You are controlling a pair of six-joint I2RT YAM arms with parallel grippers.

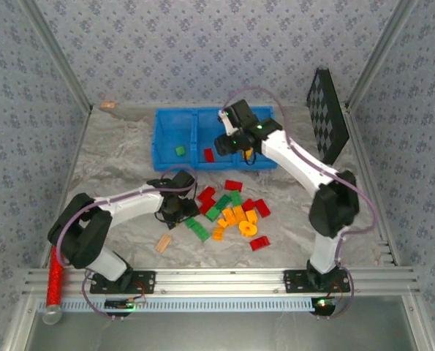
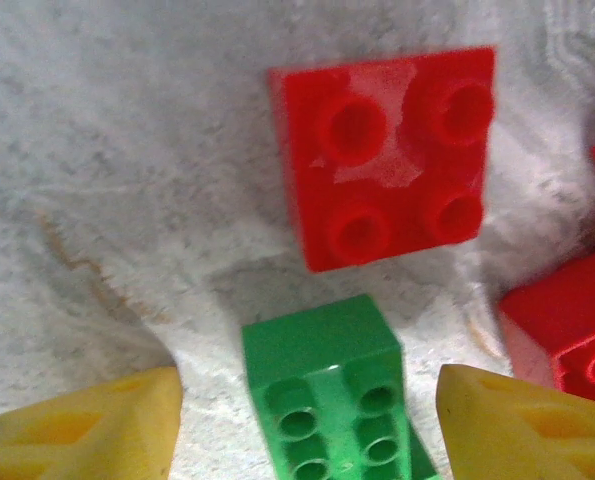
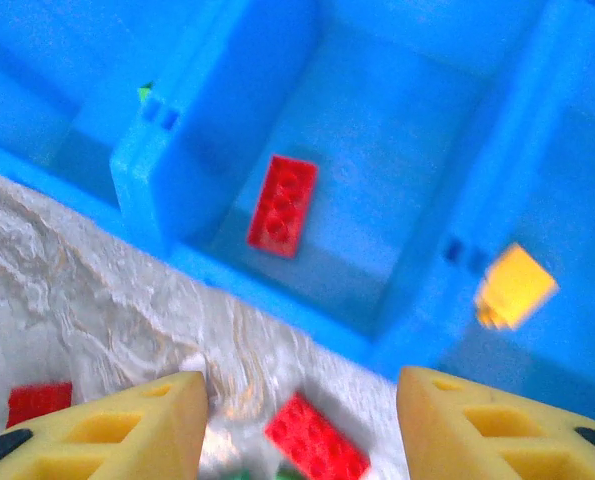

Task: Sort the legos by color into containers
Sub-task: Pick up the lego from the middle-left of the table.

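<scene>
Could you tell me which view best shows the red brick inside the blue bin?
The right wrist view: the red brick lies large, studs visible, in the middle compartment. The top external view shows it as a small patch.

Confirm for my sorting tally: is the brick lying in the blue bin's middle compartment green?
No, the one brick lying on the floor of the middle compartment is red.

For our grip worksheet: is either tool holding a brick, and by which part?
Nothing is held. The left tool straddles a green brick with gaps either side; the right tool stands open and empty by the blue bin.
</scene>
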